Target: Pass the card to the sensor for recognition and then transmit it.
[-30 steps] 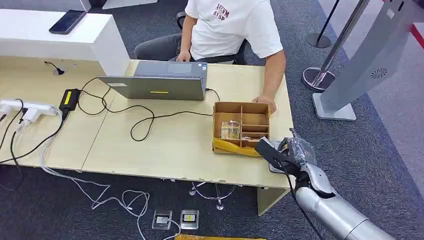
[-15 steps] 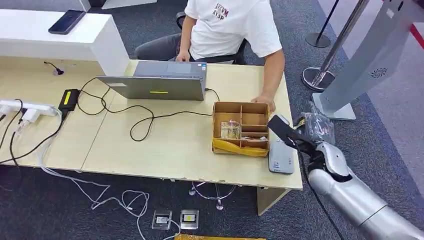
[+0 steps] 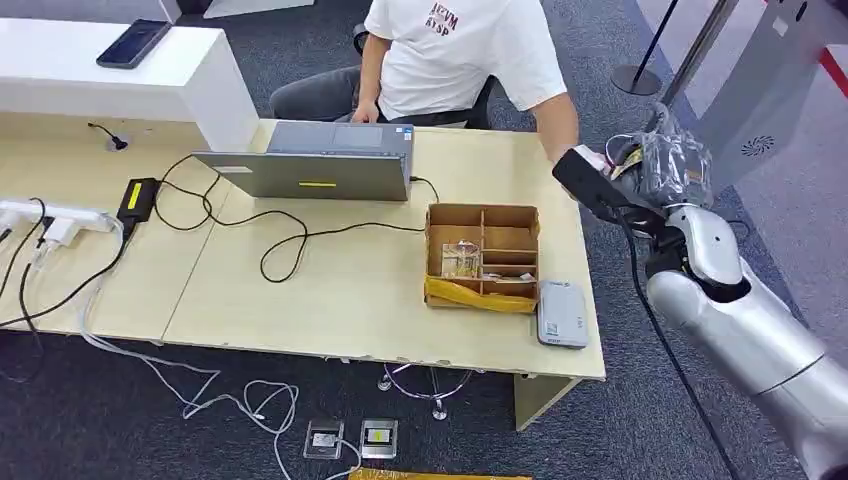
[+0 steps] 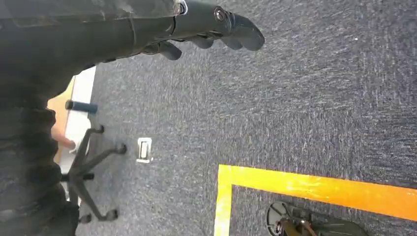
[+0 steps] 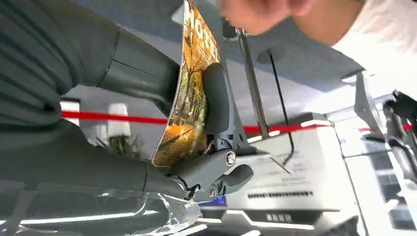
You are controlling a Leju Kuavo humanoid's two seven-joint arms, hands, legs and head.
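Since the earlier frames the right hand [image 3: 640,175] has risen from the table's near corner, off the grey sensor [image 3: 561,314], up to the far right edge beside the seated person's arm [image 3: 556,112]. Head view: wooden table [image 3: 350,280]; open grey laptop [image 3: 315,162] with a black cable looping toward a brown divided cardboard box [image 3: 483,256]; the sensor lying flat just right of the box near the table's front edge; black power adapter [image 3: 138,199] and white power strip [image 3: 55,214] at the left; a dark phone [image 3: 134,43] on the white counter; a grey kiosk stand [image 3: 740,120] behind the raised hand. Left wrist view: the left hand [image 4: 206,29] hangs above grey carpet with fingers open and nothing in them; a yellow floor stripe [image 4: 314,187] and a chair base [image 4: 88,167] lie below. Right wrist view: the card [image 5: 189,93], a thin sheet printed in orange and gold, slightly bowed, is clamped edge-on between thumb and dark fingers [image 5: 216,98], with the person blurred close beyond.
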